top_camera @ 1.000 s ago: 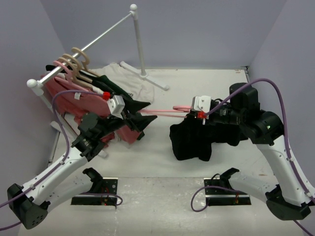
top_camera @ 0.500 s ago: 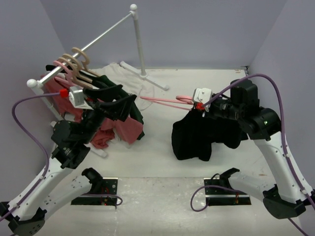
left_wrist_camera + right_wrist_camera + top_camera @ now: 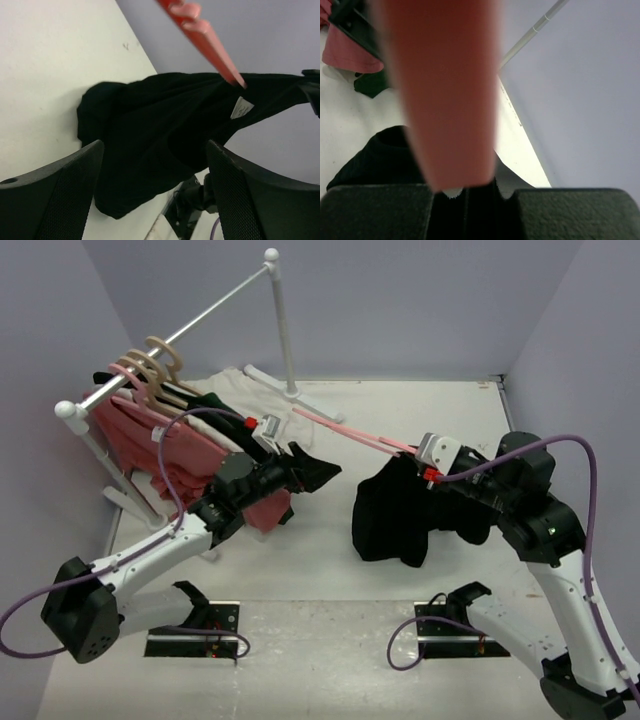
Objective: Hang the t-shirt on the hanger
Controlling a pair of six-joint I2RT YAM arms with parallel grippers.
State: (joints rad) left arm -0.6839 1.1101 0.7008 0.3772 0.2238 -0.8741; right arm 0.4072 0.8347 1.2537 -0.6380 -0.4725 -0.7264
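1. Pinching the hanger (image 3: 350,435) at its near end, the right gripper (image 3: 427,468) has its jaws drawn almost together. In the right wrist view the pink bar, close and blurred, runs down into the thin gap between the two dark fingers (image 3: 375,212).
2. The hanger is held off the table (image 3: 330,560), slanting from the right gripper up and to the left. Its far end lies near the foot of the white rack post (image 3: 283,330).
3. The t-shirt (image 3: 395,520) hangs bunched from the gripper end of the hanger, right of centre. Its lower folds appear to reach the table.
4. In the left wrist view a small white label (image 3: 241,107) shows on the black cloth, just beside the spot where the pink bar enters it.
5. The left gripper (image 3: 318,471) is spread wide and holds nothing. It points toward the t-shirt from the left and is apart from it.
6. Behind the left arm, a salmon-pink shirt (image 3: 180,455) and a dark garment (image 3: 222,403) hang from the rack rail (image 3: 190,325). Pale wooden hangers (image 3: 160,355) are hooked on the same rail.
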